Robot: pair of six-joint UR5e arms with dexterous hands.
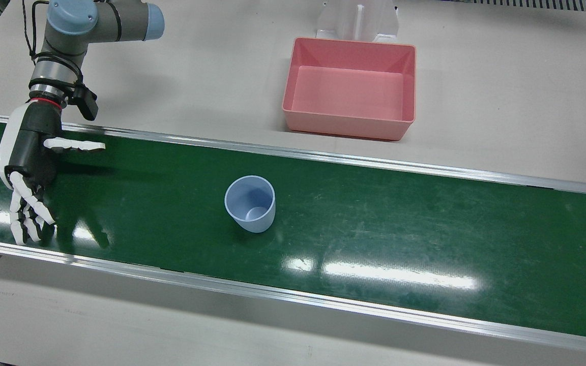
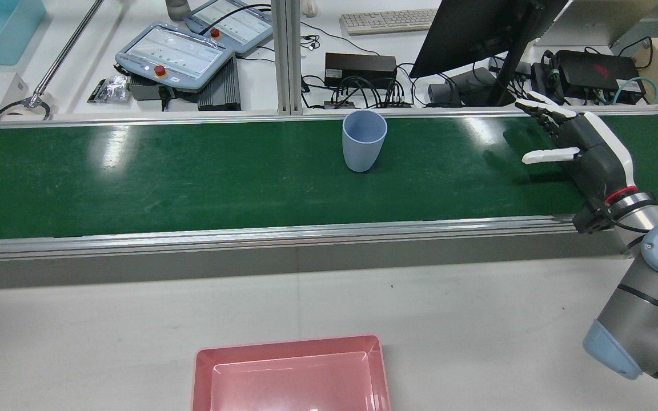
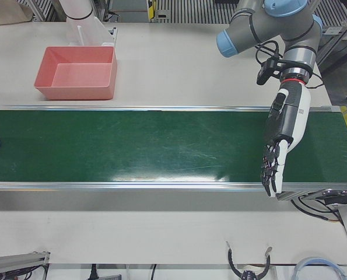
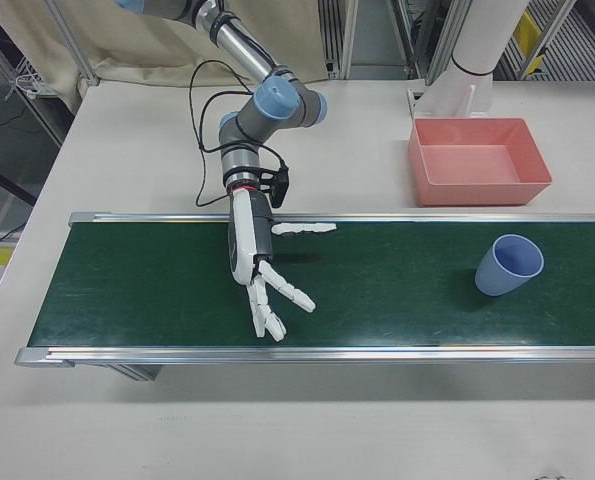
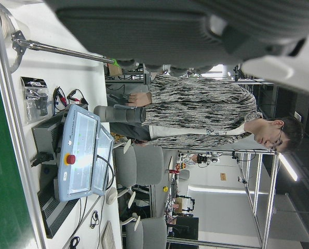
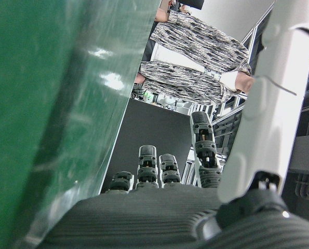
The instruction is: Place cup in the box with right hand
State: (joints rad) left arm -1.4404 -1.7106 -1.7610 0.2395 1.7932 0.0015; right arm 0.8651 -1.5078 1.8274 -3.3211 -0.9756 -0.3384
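Note:
A light blue cup (image 1: 250,203) stands upright and empty on the green conveyor belt (image 1: 425,229); it also shows in the rear view (image 2: 364,140) and the right-front view (image 4: 509,265). The pink box (image 1: 349,86) sits empty on the white table beyond the belt, and shows in the rear view (image 2: 292,374) too. My right hand (image 1: 28,168) is open with fingers spread, hovering over the belt well to the side of the cup and apart from it; it shows in the rear view (image 2: 586,148) too. My left hand (image 3: 284,140) is open and empty over the belt's other end.
Metal rails (image 1: 323,157) edge the belt on both sides. A white pedestal base (image 1: 356,20) stands just behind the box. Beyond the belt in the rear view are teach pendants (image 2: 175,54), a monitor (image 2: 477,28) and cables.

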